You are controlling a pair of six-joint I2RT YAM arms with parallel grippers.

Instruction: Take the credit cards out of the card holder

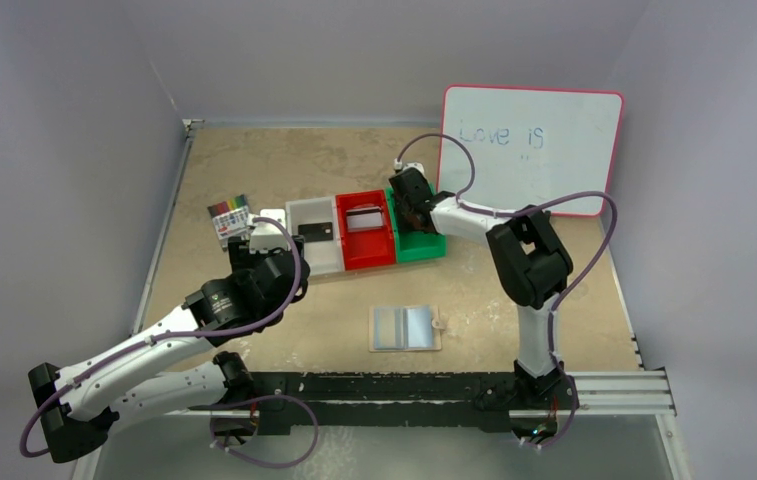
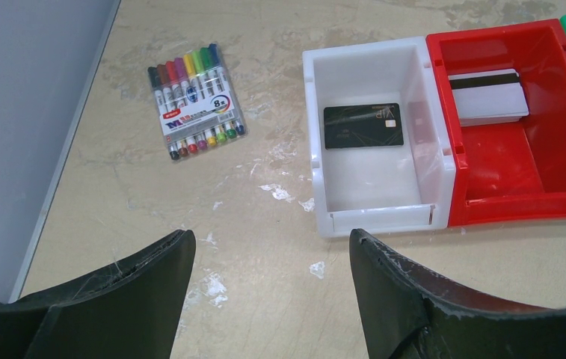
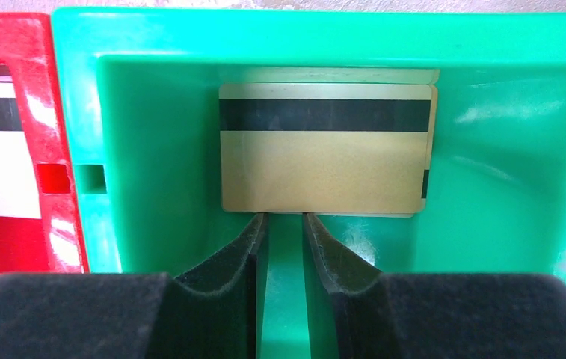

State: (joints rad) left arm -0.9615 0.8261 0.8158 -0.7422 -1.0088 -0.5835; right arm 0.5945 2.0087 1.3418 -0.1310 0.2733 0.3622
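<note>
Step in hand, as I judge it: gold card set down, right jaws due to leave. They stand slightly parted, gripping nothing, tips at the card's near edge in the green bin. Best lift straight out, clear of the walls, no nudging.

Left jaws wide, empty, above the counter.

Card holder lies open, lower centre of the top view, pale blue inside, pockets apparently bare.

Black card in white bin; silver card in red bin.

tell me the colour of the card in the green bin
The card is gold with a dark stripe; clearest in the right wrist view.
</note>
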